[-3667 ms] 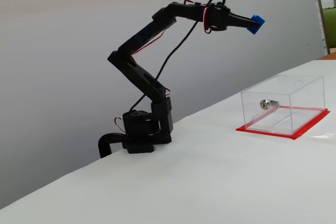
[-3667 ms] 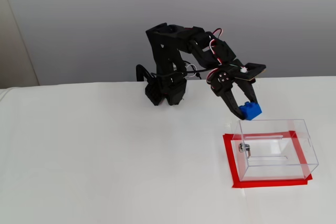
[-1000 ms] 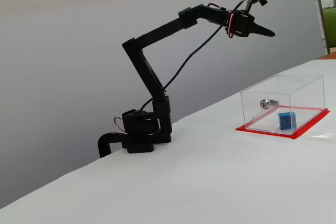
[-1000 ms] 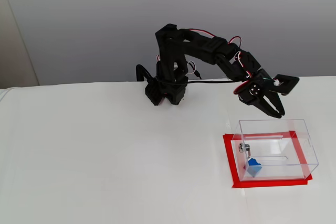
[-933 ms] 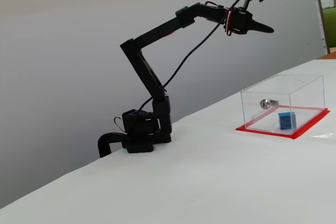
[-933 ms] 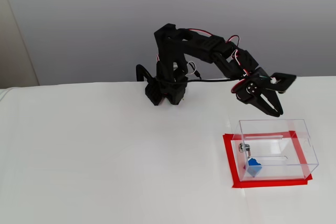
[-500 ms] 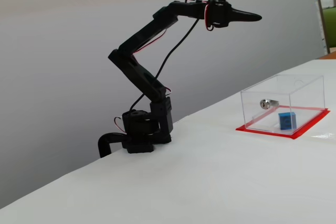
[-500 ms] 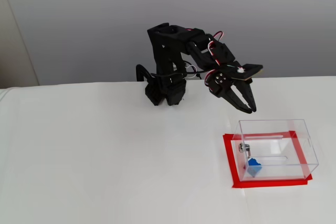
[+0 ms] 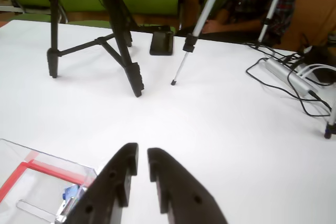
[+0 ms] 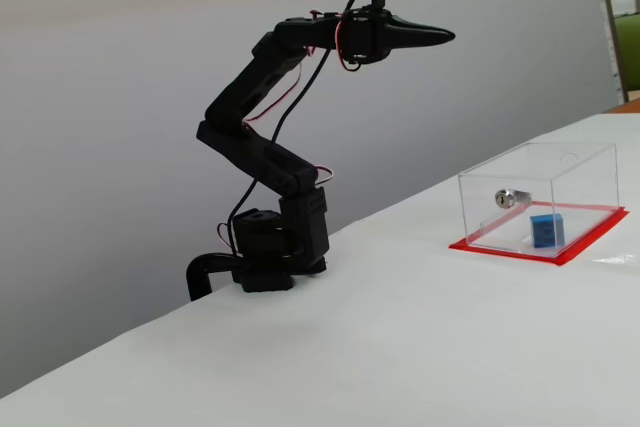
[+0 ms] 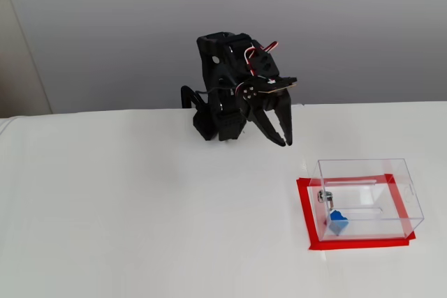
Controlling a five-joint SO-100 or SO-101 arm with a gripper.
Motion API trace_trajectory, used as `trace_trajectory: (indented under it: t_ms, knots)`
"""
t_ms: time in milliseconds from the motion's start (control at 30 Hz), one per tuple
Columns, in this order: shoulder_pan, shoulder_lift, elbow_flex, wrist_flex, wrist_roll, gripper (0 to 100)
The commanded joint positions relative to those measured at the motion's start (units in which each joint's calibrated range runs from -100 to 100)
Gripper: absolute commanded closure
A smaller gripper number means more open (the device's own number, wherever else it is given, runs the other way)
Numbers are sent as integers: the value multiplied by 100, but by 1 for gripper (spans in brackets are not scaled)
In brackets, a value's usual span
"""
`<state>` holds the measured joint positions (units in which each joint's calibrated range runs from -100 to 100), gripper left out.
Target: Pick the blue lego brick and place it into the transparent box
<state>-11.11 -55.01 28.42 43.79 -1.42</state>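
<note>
The blue lego brick (image 10: 546,229) lies inside the transparent box (image 10: 560,162), on its floor near the silver lock (image 10: 507,198). In another fixed view the brick (image 11: 338,223) sits at the left front corner of the box (image 11: 363,172), which stands within a red tape outline. In the wrist view the brick (image 9: 70,193) peeks out behind the box wall (image 9: 52,161) at lower left. My gripper (image 9: 142,153) is empty, its jaws a narrow gap apart. It is raised high above the table (image 10: 445,38), up and left of the box (image 11: 285,142).
In the wrist view, black tripod legs (image 9: 121,40), a silver tripod leg (image 9: 191,40) and a small black block (image 9: 161,42) stand on the far side of the white table. A power strip with cables (image 9: 286,74) lies at right. The arm base (image 10: 275,247) is clamped at the table's edge.
</note>
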Motion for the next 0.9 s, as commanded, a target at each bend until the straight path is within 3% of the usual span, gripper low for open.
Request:
trace_trajectory:
  t_ms: [0,367,867]
  knots:
    - [279,-350,232,-36,-10,98]
    - [1344,-1928,2357,-79,22,98]
    - [1751,-3650,5250,-105,32,98]
